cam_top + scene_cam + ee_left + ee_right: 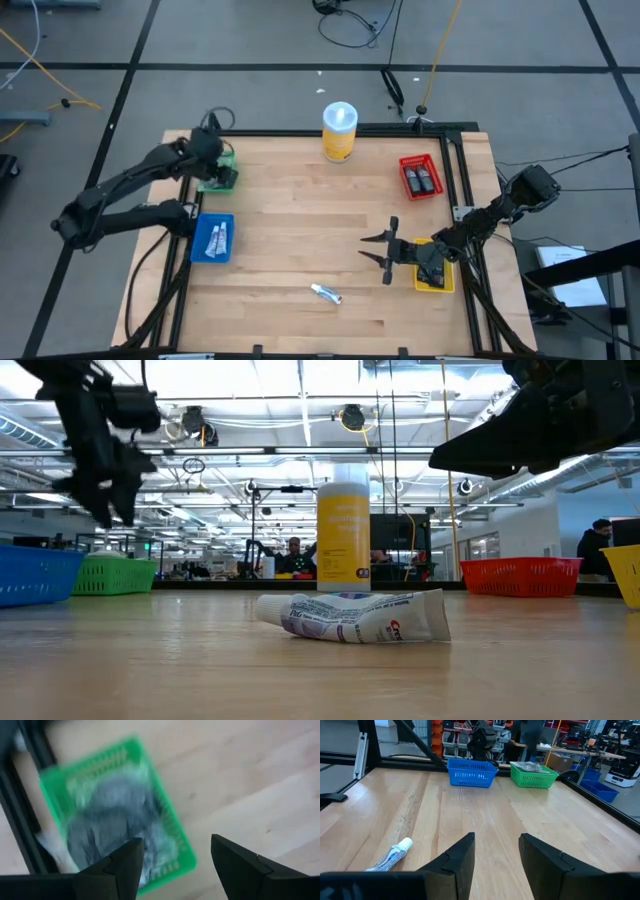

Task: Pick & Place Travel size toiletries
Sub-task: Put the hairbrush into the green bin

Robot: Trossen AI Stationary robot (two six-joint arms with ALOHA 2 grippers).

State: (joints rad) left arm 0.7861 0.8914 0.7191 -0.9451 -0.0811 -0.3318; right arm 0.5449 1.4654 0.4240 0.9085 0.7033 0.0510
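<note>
The left gripper (172, 865) hangs spread and empty above the green bin (167, 832), where blurred grey packets (107, 820) lie. The right gripper (385, 252) hovers parted, holding nothing, near the tube (326, 293) lying mid-table.

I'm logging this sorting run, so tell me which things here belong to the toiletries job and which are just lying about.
Job:
toothpaste tube, loose on table
grey packets in green bin
tubes in blue bin
black bottles in red bin
yellow bin

Lying about:
yellow canister
</note>
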